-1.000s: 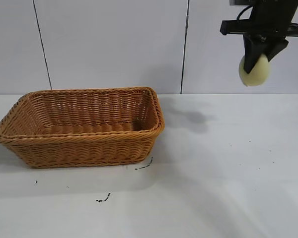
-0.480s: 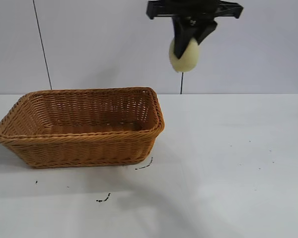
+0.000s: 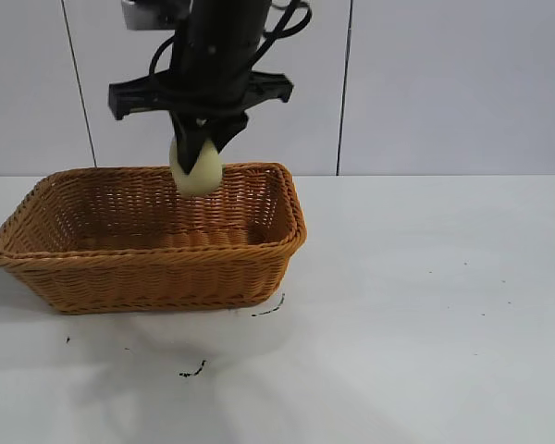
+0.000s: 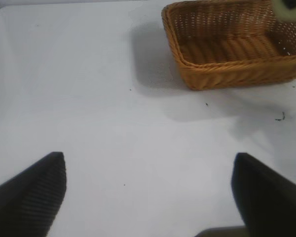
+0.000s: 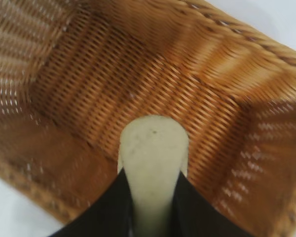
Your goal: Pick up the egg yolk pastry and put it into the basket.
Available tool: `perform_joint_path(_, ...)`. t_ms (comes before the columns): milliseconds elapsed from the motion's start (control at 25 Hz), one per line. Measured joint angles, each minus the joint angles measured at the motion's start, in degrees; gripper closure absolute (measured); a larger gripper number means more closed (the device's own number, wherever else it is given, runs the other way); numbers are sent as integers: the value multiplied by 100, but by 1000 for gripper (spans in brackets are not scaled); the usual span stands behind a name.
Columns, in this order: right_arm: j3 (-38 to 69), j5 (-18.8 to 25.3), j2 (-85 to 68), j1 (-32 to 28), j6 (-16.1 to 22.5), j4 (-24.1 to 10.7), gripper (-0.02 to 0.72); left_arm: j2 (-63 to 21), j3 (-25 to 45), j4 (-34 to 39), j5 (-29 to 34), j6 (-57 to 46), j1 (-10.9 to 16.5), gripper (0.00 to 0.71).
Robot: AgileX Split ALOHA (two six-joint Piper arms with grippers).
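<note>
White table (image 3: 425,305); right hand (image 3: 202,153) with egg yolk pastry (image 3: 196,171) now over basket (image 3: 148,264).

your right gripper (image 3: 200,146) hangs from its arm with the wrist pointing straight down, fingers (image 5: 108,207) clamped on the egg yolk pastry (image 3: 196,169) above the basket (image 3: 37,254). your left gripper (image 4: 148,192) sits spread wide, high over the table (image 4: 89,123).

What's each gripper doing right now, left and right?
Left gripper: open, holding nothing, over bare table.
Right gripper: shut on the pastry, above the basket.
</note>
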Motion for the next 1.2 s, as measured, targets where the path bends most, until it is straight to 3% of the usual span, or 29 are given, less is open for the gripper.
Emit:
perform_joint_path(200, -44, -542, 563, 0, -11, 21, 584, 0, 0, 0, 0, 0, 0, 17)
perform_joint_path(400, -44, -576, 745, 0, -13, 21, 577, 0, 0, 0, 0, 0, 0, 17)
perform_joint_path(480, -44, -576, 739, 0, -13, 21, 526, 0, 0, 0, 0, 0, 0, 17)
perform_joint_path(560, -44, -576, 721, 0, -13, 21, 391, 0, 0, 0, 0, 0, 0, 17)
perform_joint_path(600, -44, -576, 721, 0, -13, 21, 391, 0, 0, 0, 0, 0, 0, 17)
perform_joint_path(640, -44, -569, 692, 0, -13, 15, 315, 0, 0, 0, 0, 0, 0, 17)
perform_joint_path(680, -44, -536, 594, 0, -13, 15, 137, 0, 0, 0, 0, 0, 0, 17)
perform_joint_path(720, -44, -499, 505, 0, -13, 15, 85, 0, 0, 0, 0, 0, 0, 17)
perform_joint_path(840, -45, -265, 148, -6, -13, -78, 26, 0, 0, 0, 0, 0, 0, 17)
perform_joint_path(1000, -50, 196, -297, -185, -13, -204, 15, 0, 0, 0, 0, 0, 0, 17)
perform_joint_path(1200, -67, 360, -458, -854, -35, -267, 15, 0, 0, 0, 0, 0, 0, 17)
